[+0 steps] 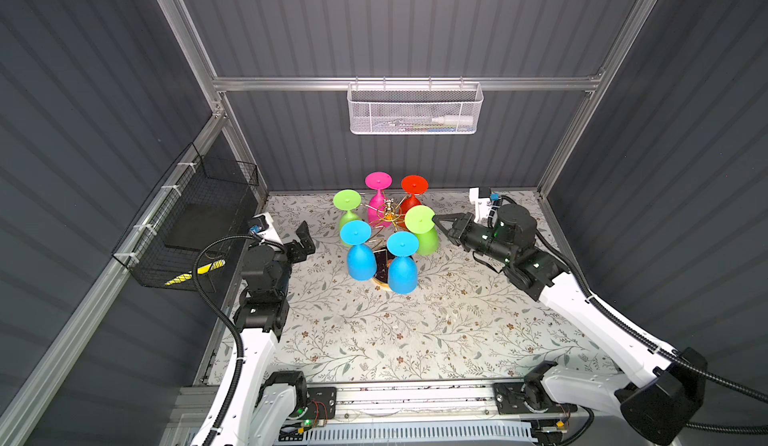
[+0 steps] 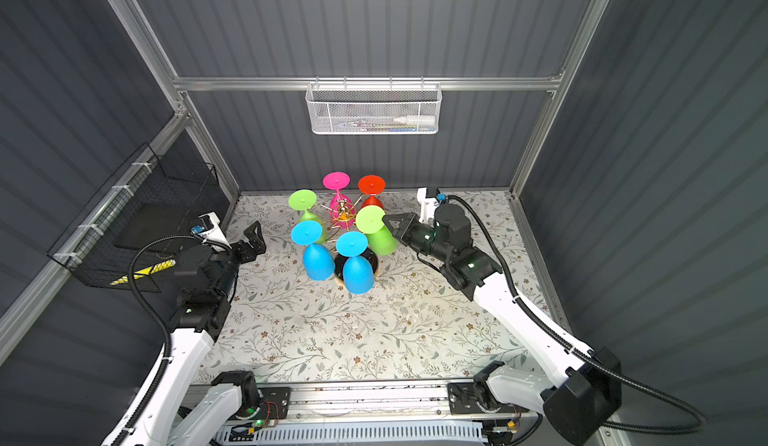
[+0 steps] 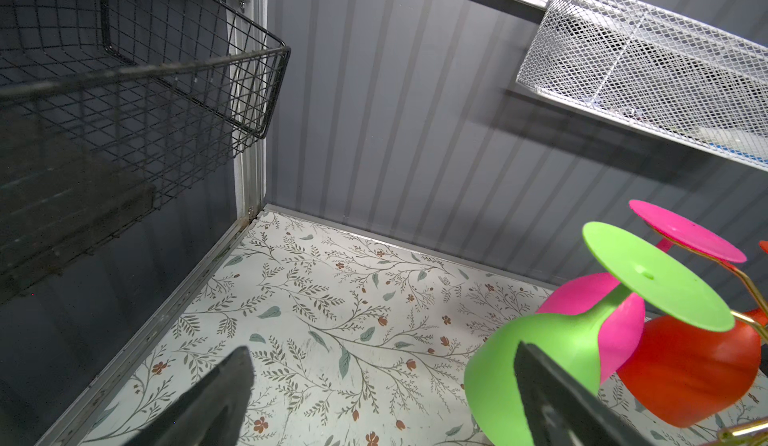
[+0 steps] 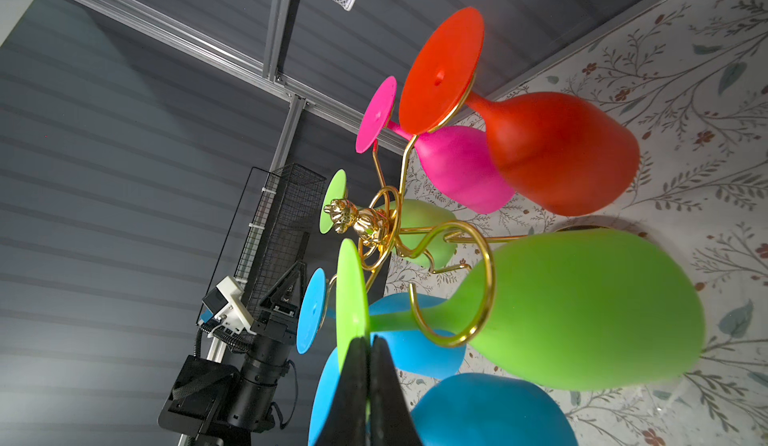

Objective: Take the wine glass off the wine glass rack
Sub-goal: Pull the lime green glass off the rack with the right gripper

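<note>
Six glasses hang upside down at the rack (image 1: 389,212), centre of both top views, on the tabletop (image 1: 415,332). Right arm runs from the lower right corner diagonally up to mid-frame, wrist bent, right claw (image 1: 436,219) pointing left. It is fully closed, tips at the foot rim of the green glass (image 1: 424,236) on the rack's right side. The rim is pinched. Right wrist view: closed claw (image 4: 369,352) against that foot's edge, stem out of the gold ring (image 4: 478,298), behind it. Left arm is folded at left-middle, left claw (image 1: 305,238) spread wide, empty, aimed toward the rack, apart from the glasses.
</note>
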